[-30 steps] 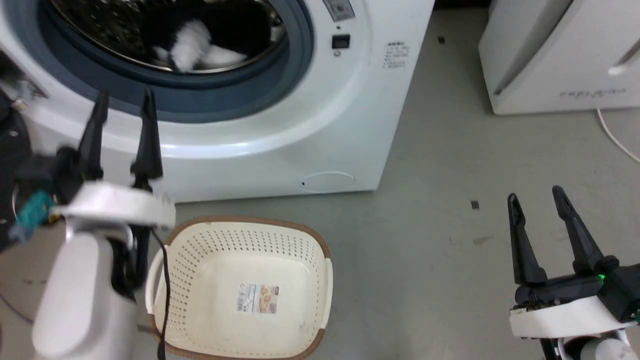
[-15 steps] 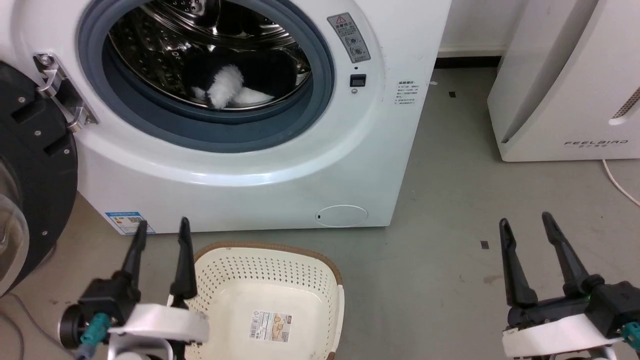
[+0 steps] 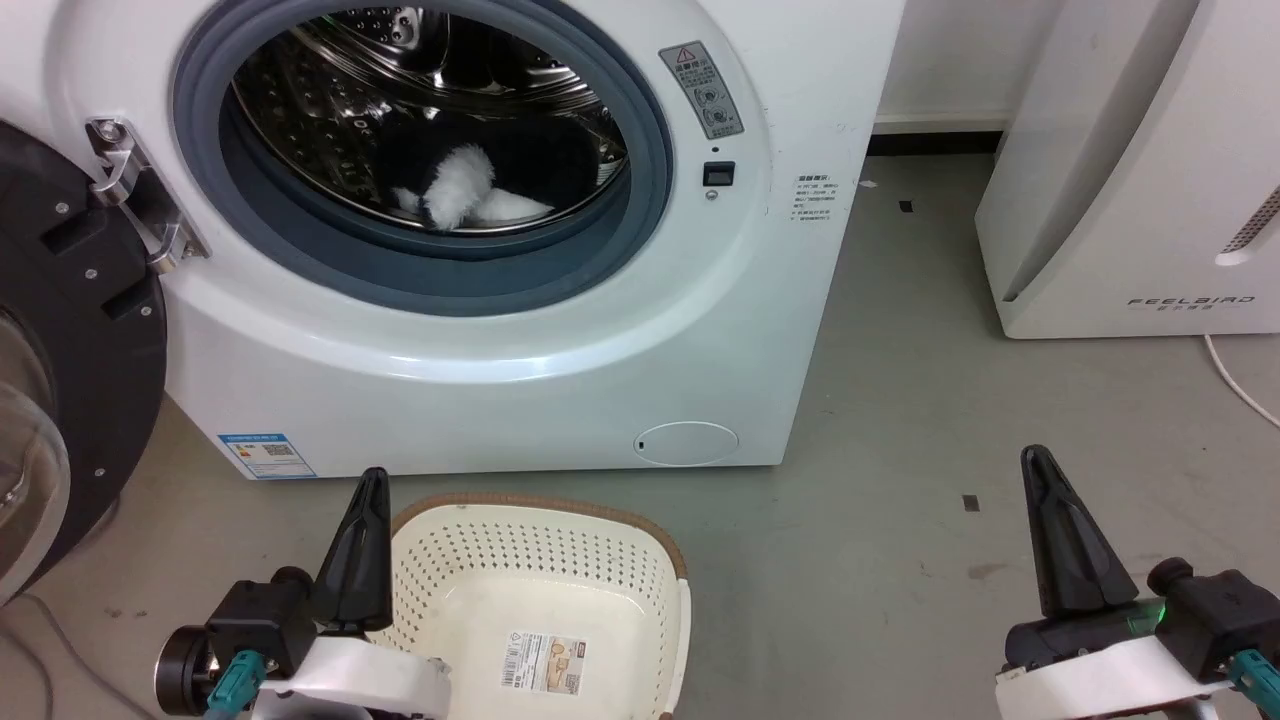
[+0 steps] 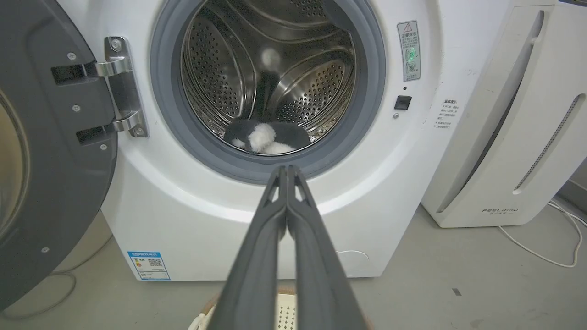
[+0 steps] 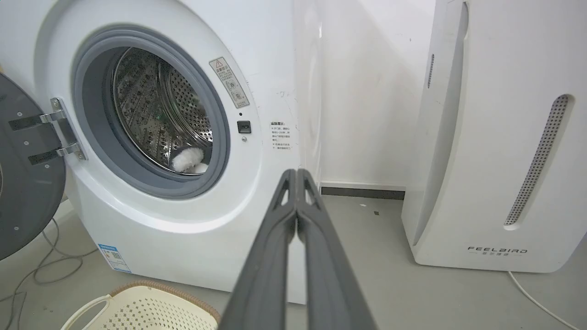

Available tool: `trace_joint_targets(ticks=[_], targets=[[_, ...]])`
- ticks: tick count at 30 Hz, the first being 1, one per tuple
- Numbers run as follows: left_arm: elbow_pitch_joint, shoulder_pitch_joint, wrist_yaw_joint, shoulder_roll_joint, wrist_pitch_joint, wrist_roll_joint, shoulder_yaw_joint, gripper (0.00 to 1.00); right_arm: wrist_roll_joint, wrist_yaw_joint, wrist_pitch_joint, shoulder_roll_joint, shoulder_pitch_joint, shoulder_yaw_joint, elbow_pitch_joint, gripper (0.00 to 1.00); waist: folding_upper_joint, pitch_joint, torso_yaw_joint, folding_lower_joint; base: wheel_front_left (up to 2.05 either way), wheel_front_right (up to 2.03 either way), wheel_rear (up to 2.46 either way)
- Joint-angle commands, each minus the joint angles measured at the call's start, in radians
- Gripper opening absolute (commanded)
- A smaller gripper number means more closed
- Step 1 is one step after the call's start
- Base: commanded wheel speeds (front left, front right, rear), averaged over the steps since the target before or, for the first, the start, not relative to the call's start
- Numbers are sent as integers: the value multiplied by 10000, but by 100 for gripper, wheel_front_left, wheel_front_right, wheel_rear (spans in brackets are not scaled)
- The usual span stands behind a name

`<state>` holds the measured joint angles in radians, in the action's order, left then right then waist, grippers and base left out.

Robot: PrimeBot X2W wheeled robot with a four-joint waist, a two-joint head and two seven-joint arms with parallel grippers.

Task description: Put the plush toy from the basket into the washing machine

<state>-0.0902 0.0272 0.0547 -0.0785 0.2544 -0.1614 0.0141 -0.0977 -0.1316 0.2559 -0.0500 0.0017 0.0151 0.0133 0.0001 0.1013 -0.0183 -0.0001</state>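
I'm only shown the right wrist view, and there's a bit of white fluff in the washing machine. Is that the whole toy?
Observer: No. The head view shows the plush toy is black and white, lying at the front of the drum.
Visitor: Anything in the basket?
Observer: The basket shows a paper label on its bottom, no toy.
Visitor: Where's the other claw?
Observer: The left gripper is shut, by the basket's left edge.

White FEELBIRD appliance [image 3: 1130,200] standing at the right on a grey floor [image 3: 900,400], perforated slot [image 5: 536,160] down its front, thin white cord [image 3: 1225,372] trailing from its base, black skirting [image 3: 935,142] under a white wall [image 3: 950,60] behind, small dark marks [image 3: 970,503] on the floor
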Motion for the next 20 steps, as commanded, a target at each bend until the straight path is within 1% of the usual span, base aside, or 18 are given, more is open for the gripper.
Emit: trace_joint_targets(ticks=[1, 20], targets=[[17, -5, -10, 5, -35, 29, -12, 0, 17, 0, -39, 0, 0, -3, -3, 0, -1, -4, 2, 1, 0, 0, 0], [161, -49, -98, 50, -444, 287, -33, 0, 173, 2, -450, 0, -3, -27, -24, 0, -1, -169, 31, 1, 0, 0, 0]])
